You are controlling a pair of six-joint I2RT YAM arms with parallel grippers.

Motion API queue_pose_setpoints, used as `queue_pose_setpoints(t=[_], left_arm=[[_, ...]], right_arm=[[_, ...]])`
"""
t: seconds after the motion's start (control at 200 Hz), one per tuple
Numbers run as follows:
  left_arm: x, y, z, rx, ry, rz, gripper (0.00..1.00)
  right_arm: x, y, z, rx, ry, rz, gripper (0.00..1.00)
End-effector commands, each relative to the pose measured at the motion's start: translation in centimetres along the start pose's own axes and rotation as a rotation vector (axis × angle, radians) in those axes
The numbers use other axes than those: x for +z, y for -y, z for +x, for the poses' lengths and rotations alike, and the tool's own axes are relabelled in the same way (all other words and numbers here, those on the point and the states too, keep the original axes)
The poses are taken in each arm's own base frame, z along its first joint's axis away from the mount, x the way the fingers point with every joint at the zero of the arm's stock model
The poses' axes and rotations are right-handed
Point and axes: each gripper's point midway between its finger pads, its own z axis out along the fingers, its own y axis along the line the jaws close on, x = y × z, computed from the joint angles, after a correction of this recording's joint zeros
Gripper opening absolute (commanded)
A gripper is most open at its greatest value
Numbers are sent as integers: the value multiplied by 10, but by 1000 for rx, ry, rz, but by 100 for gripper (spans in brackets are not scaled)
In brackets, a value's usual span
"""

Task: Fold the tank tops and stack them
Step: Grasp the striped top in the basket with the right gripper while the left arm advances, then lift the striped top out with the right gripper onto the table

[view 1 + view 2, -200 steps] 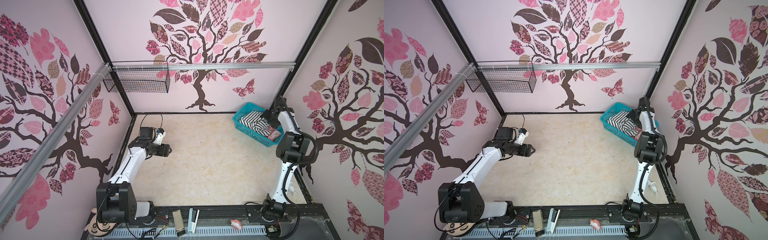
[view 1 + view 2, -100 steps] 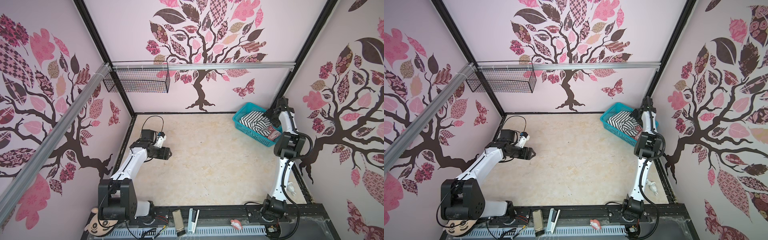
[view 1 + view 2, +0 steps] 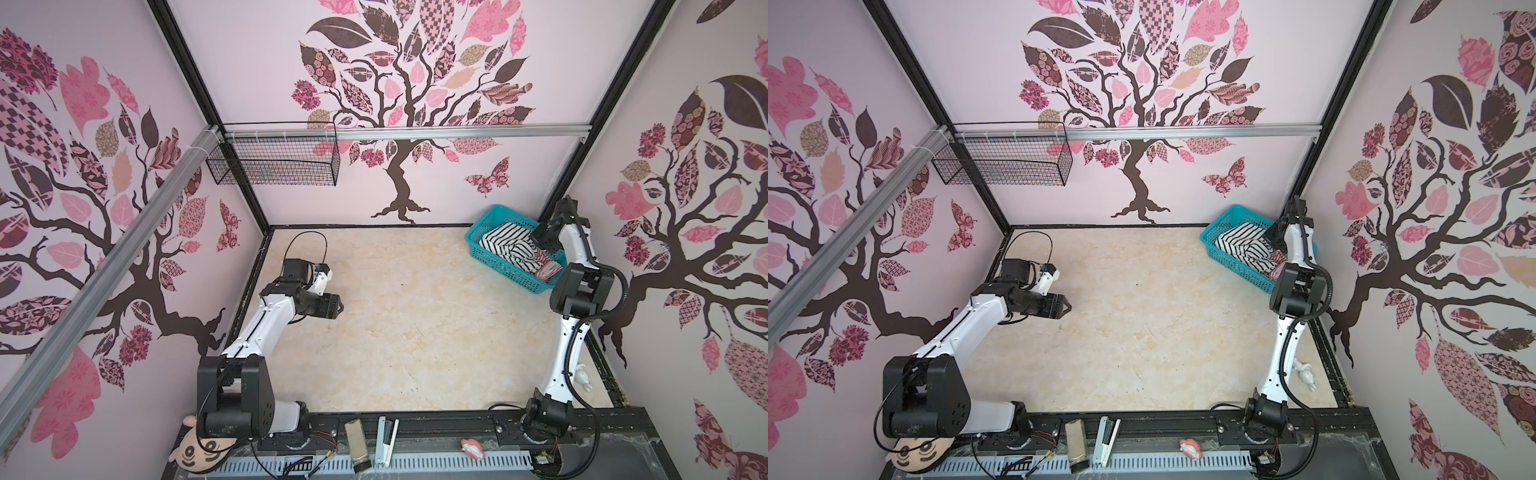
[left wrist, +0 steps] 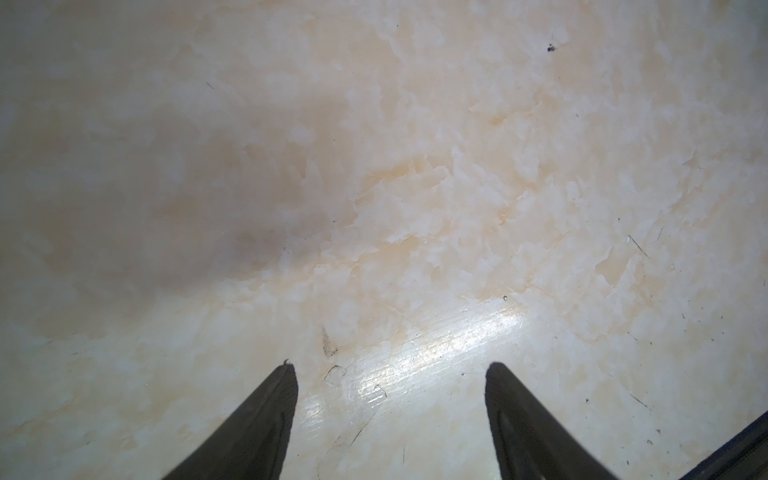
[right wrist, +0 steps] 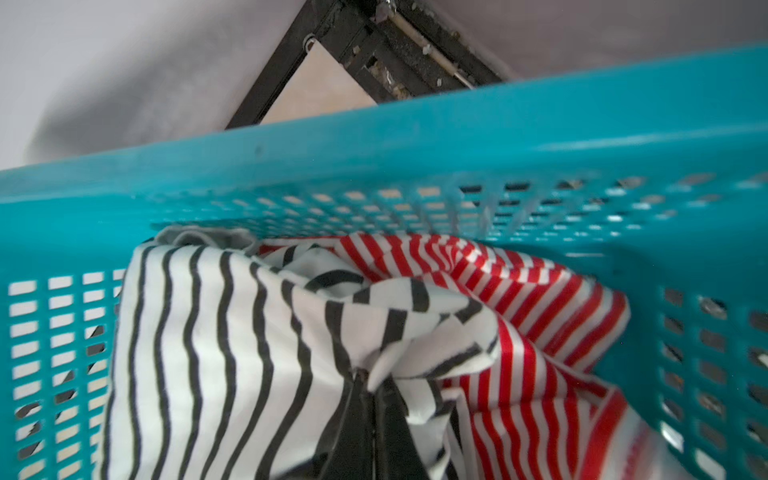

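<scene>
Both tank tops lie crumpled in a teal basket (image 3: 478,244) at the back right of the table. The black-and-white tank top (image 3: 505,242) is on top; the red-and-white one (image 3: 547,271) is beside and partly under it. My right gripper (image 5: 371,380) reaches down into the basket, shut on a bunched fold of the black-and-white tank top (image 5: 208,332), with the red-and-white top (image 5: 540,299) right next to it. My left gripper (image 3: 338,309) hovers over bare table at the left. In the left wrist view it (image 4: 390,368) is open with nothing between its fingers.
A black wire basket (image 3: 274,163) hangs on the back wall at the left. A plush doll (image 3: 195,451), a stapler (image 3: 386,441) and a small pink item (image 3: 471,449) lie along the front rail. A small white figure (image 3: 582,376) sits by the right arm's base.
My right gripper has gone from open to shut on the black-and-white tank top inside the basket. The left gripper has drifted slightly toward the front and stays open.
</scene>
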Motion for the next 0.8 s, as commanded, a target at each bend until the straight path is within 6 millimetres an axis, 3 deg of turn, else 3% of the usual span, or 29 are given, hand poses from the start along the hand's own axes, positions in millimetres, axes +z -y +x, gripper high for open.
queue_pose_setpoints(t=[0.0, 0.19, 0.315, 0.395, 0.55, 0.64, 0.685, 0.715, 0.79], left_arm=[[-3, 0, -5, 4, 29, -3, 75], [-9, 2, -11, 13, 57, -3, 74], [-14, 3, -16, 16, 81, -8, 74], [-17, 3, -18, 21, 93, -13, 74], [-17, 3, -21, 20, 99, -15, 74], [-17, 2, -25, 18, 112, -18, 74], [-18, 1, -28, 17, 121, -19, 74], [-18, 1, -30, 13, 127, -20, 74], [-20, 1, -35, 10, 139, -18, 74]], right_arm=[[-87, -38, -31, -10, 138, -97, 0], [-149, -82, -7, -84, 193, -172, 0], [-209, -125, 19, -153, 242, -272, 0], [-261, -154, 35, -202, 290, -354, 0], [-401, -208, 76, -329, 470, -574, 0], [-469, -235, 109, -380, 475, -770, 0], [-485, -244, 127, -409, 447, -838, 0], [-508, -252, 136, -424, 446, -914, 0], [-530, -268, 164, -457, 374, -1052, 0]])
